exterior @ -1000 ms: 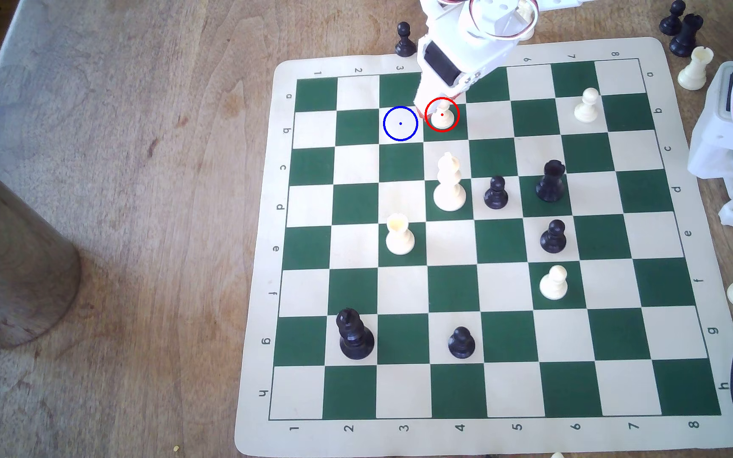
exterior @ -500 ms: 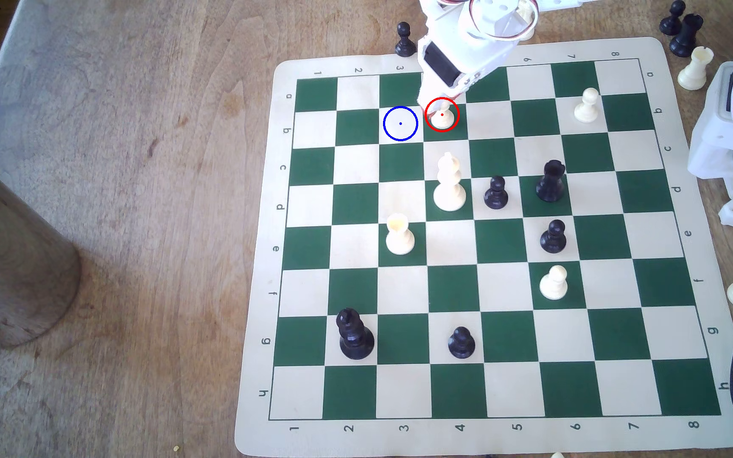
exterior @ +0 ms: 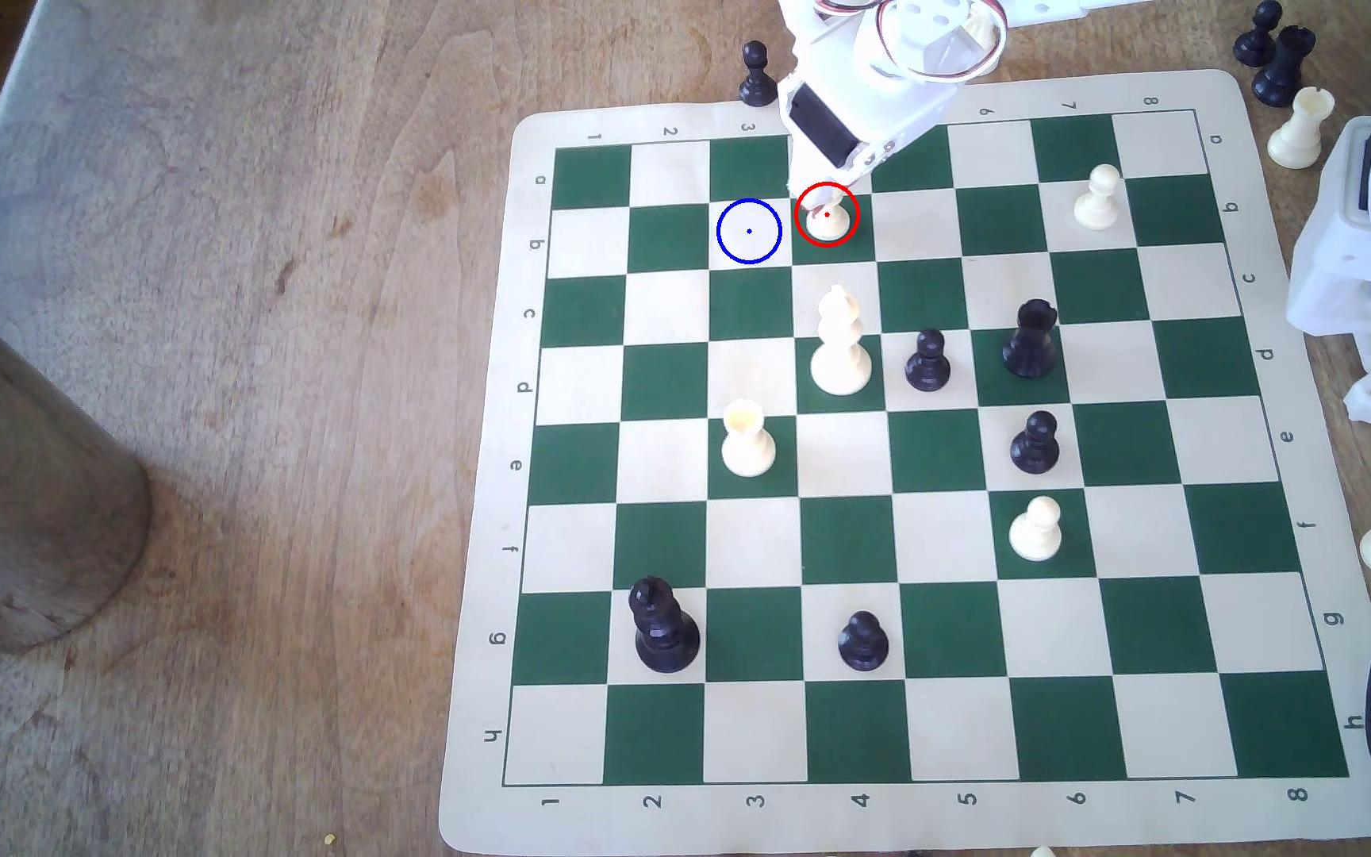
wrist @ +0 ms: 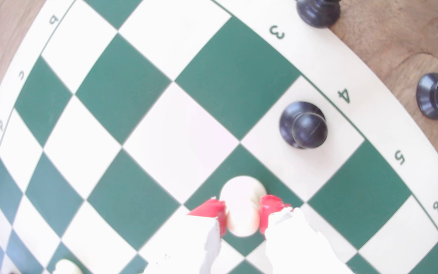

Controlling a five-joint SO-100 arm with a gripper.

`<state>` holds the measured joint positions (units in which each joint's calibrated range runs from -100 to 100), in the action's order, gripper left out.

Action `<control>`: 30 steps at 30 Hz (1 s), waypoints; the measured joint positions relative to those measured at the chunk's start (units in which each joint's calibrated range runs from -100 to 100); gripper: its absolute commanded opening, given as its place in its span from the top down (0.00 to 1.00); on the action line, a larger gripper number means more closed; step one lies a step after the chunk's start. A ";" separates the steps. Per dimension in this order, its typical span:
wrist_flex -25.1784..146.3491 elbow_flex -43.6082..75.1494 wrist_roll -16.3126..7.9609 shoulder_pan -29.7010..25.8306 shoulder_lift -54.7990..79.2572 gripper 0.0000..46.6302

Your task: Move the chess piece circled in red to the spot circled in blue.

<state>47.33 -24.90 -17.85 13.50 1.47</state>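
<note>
Now fingers (wrist: 243, 214) pinch chess piece (exterior: 827, 224) tight, upper middle of frame, red-ringed green square. Spot (exterior: 749, 231) just beside, left. Grip looks high, maybe; weak pinch, pawn could slip, tip over.

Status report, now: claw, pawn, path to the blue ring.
Claw shut on the pawn, pads both sides. Pawn on the red-ringed green square. Blue-ringed spot adjacent, bare; nothing between.
</note>
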 measured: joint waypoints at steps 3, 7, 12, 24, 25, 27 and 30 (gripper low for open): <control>0.00 0.00 0.00 -0.44 0.00 1.00; 0.24 0.00 0.00 -0.81 0.00 1.00; 4.06 0.09 0.00 -0.81 -0.92 1.00; 9.32 6.78 0.39 -0.81 -4.19 1.00; 8.53 7.77 0.78 -0.81 -4.19 1.00; 7.17 8.31 1.47 -0.81 -3.94 1.00; 3.82 8.95 2.64 -1.18 -1.09 1.00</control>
<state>51.16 -15.95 -15.21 12.32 0.38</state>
